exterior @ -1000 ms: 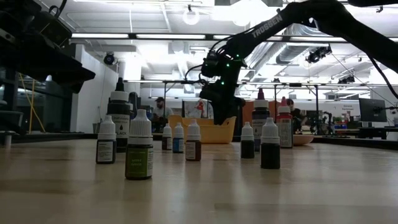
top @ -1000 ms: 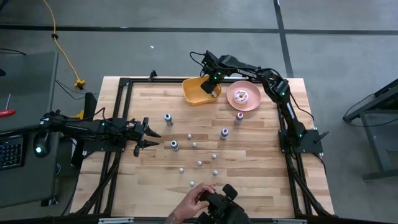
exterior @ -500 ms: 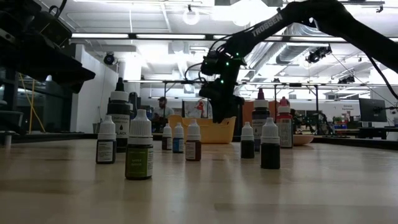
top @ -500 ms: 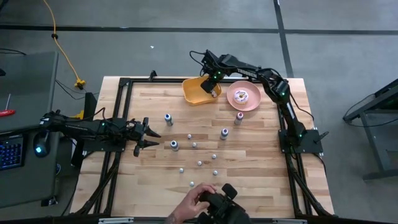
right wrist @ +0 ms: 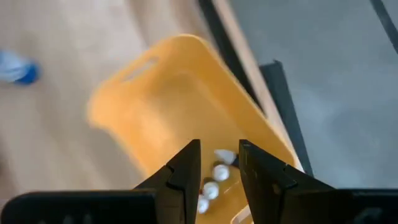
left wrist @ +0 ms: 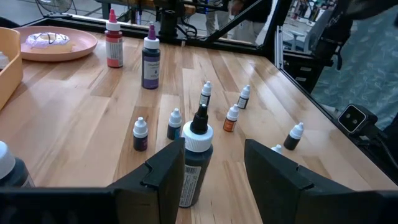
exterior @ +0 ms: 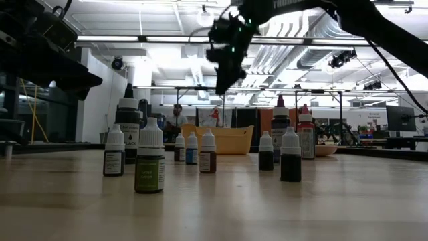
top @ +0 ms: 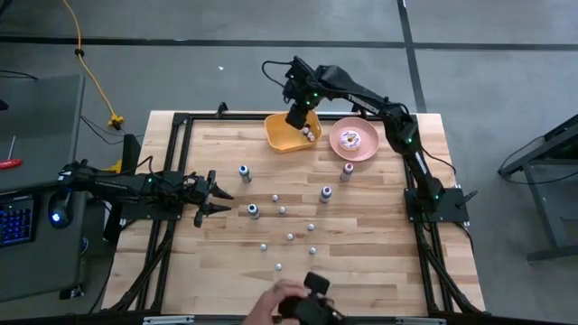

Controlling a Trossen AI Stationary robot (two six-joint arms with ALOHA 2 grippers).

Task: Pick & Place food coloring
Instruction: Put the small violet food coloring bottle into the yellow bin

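Wooden counter (top: 226, 262): bottles of food coloring (top: 283, 211) scattered mid-frame, awaiting collection. Yellow bin (top: 282, 135), upper centre, already holds several bottles, evidently the drop point. Right gripper (top: 296, 116) hovers above the bin, fingers narrowly apart, empty. Left gripper (top: 219, 196), mid-left, fingers partly open, waits facing the bottles.

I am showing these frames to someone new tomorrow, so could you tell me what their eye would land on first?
Probably the scatter of little food coloring bottles standing across the middle of the wooden table. Next, the right gripper raised above the yellow bin at the far edge, jaws parted and empty, with a few bottles already inside. Beside the bin sits a pink plate with a doughnut.
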